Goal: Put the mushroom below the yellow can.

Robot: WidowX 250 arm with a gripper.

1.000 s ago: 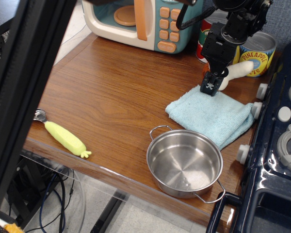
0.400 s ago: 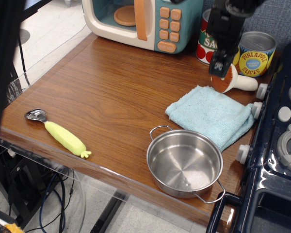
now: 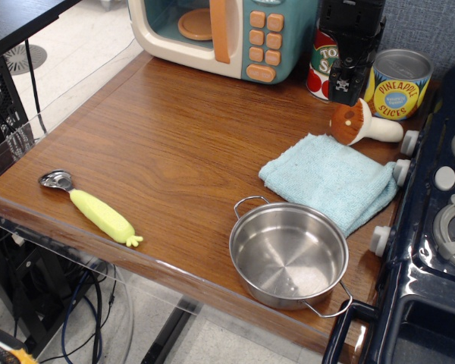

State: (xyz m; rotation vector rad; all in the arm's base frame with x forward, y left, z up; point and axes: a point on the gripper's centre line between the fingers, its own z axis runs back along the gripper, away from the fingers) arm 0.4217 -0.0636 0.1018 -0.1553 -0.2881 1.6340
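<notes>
The mushroom (image 3: 362, 123) lies on its side on the wooden counter, reddish-brown cap to the left, white stem pointing right. It rests just in front of the yellow can (image 3: 397, 84) labelled PINEAPPLE SLICES, at the far edge of the blue cloth (image 3: 330, 179). My gripper (image 3: 347, 85) hangs above and behind the mushroom's cap, apart from it, between the two cans. Its black fingers hold nothing, and the gap between them is hard to make out.
A red tomato can (image 3: 326, 62) stands left of the yellow can, behind the gripper. A toy microwave (image 3: 224, 34) is at the back. A steel pot (image 3: 290, 255) sits near the front edge, a yellow-handled spoon (image 3: 91, 206) at the left, a toy stove (image 3: 440, 212) along the right.
The gripper let go of the mushroom and rose up and back toward the cans. The mushroom now lies free below the yellow can, cap turned left.
</notes>
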